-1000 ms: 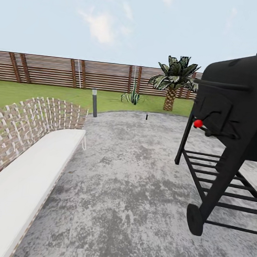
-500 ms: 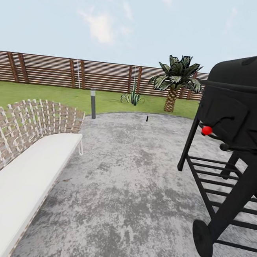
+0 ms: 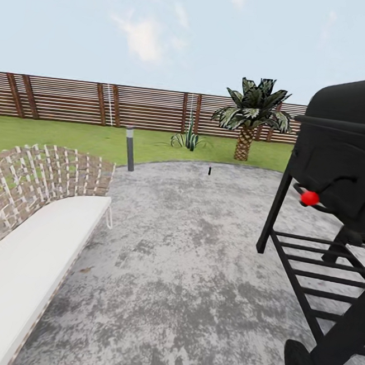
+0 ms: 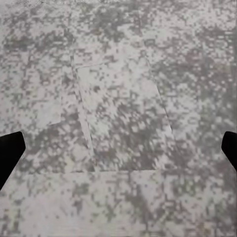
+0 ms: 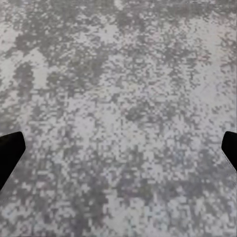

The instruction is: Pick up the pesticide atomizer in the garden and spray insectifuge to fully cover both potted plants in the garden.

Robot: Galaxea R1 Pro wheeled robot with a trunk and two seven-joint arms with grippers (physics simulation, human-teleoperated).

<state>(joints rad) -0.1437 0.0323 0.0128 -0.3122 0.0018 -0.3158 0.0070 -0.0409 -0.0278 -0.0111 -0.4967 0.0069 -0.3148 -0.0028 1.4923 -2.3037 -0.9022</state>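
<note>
Far ahead in the head view, a small slim dark object [image 3: 209,169] stands upright near the back edge of the grey mottled stone patio [image 3: 196,262]; it looks like the pesticide atomizer, too small to make out details. Beyond it on the lawn [image 3: 69,137] sits a low rosette of pointed green leaves [image 3: 188,140], one potted plant. The brown slat fence [image 3: 73,101] closes the garden behind. My left gripper [image 4: 118,153] and right gripper [image 5: 118,150] both hang open over bare stone, with nothing between their dark fingertips [image 4: 10,153] [image 5: 10,150].
A white-cushioned bench with a woven back [image 3: 25,233] runs along the left. A large black grill on a wheeled frame [image 3: 337,210] stands close on the right. A short grey lamp post [image 3: 130,149] and a palm [image 3: 251,116] stand at the patio's far rim.
The whole view has shifted as the camera rolled forward: the grill slid right and grew larger, the bench slid left. The distant things kept their places.
</note>
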